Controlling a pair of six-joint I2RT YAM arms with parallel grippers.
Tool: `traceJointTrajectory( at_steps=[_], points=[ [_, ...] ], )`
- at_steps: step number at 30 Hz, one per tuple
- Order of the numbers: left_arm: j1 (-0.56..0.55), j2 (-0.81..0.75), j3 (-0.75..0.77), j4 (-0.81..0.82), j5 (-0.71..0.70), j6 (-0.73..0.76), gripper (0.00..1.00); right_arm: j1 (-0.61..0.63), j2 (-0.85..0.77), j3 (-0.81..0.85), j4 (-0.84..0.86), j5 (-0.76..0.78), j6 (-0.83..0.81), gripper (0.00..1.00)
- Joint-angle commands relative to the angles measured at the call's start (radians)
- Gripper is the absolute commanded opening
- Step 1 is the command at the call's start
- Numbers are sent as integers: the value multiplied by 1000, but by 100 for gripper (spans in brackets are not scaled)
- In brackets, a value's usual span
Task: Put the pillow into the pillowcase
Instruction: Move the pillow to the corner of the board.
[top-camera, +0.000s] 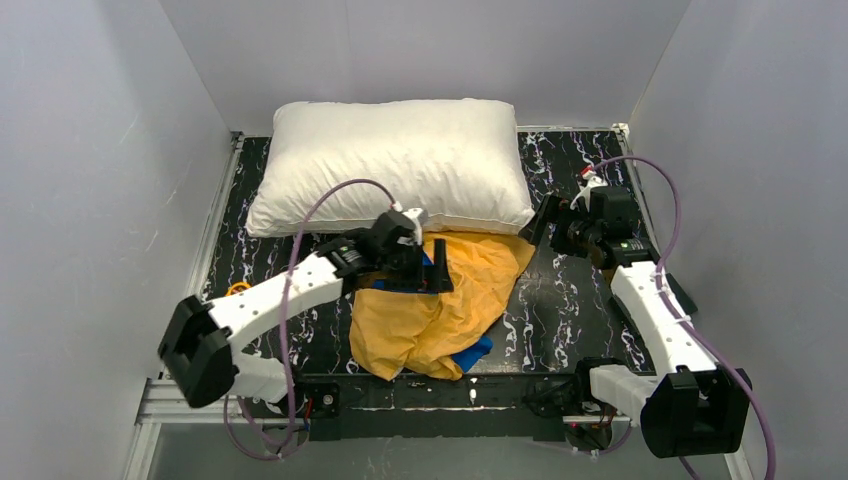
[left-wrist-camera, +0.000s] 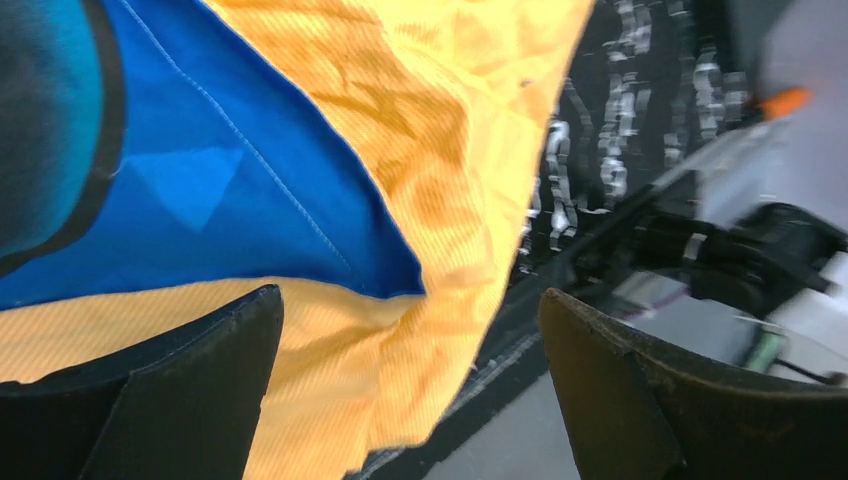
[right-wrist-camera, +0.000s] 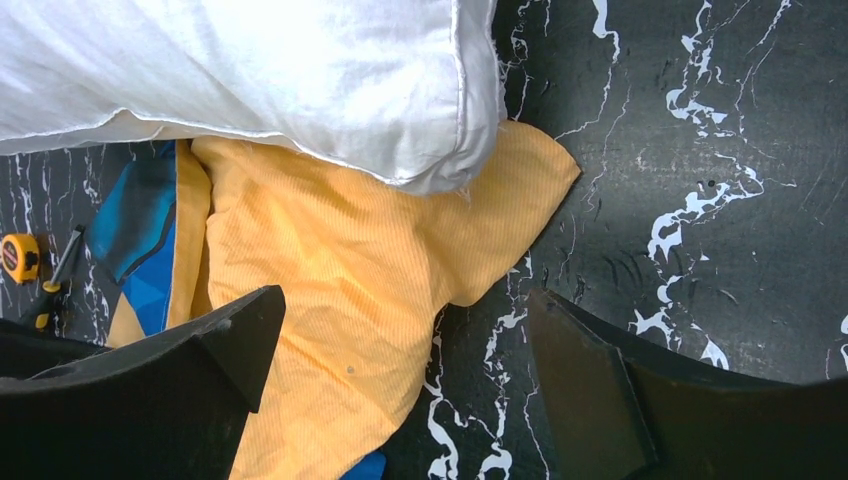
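Observation:
The plump white pillow (top-camera: 395, 160) lies across the back of the table, and its front right corner (right-wrist-camera: 430, 130) rests on the pillowcase. The pillowcase (top-camera: 450, 310) is crumpled in front of it, orange side up (right-wrist-camera: 340, 260), with blue showing at a fold (left-wrist-camera: 230, 190). My left gripper (top-camera: 425, 272) hovers open over the pillowcase's upper left part, its jaws wide apart above the orange fabric (left-wrist-camera: 440, 180) and holding nothing. My right gripper (top-camera: 548, 225) hangs open by the pillow's front right corner, above the pillowcase's right edge and the bare table, with nothing between its fingers (right-wrist-camera: 200, 370).
The black marble-patterned table (top-camera: 570, 300) is boxed in by white walls on the left, back and right. A small yellow tape measure (right-wrist-camera: 20, 257) lies at the left, near the left arm (top-camera: 238, 288).

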Motion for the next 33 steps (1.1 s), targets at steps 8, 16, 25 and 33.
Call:
traceJointTrajectory(
  at_steps=[8,16,25,33],
  points=[
    [-173,275,203,-328,-501,-7,48,10,53,113,-62,-40,-66,100],
    [-170,164,173,-361,-574,6,0,81,249,193,39,-85,-50,100],
    [-109,-99,162,-377,-511,30,0,129,496,438,115,-44,-29,44],
    [69,-327,146,-480,-372,25,0,-50,507,632,-1,185,1,1]
  ],
)
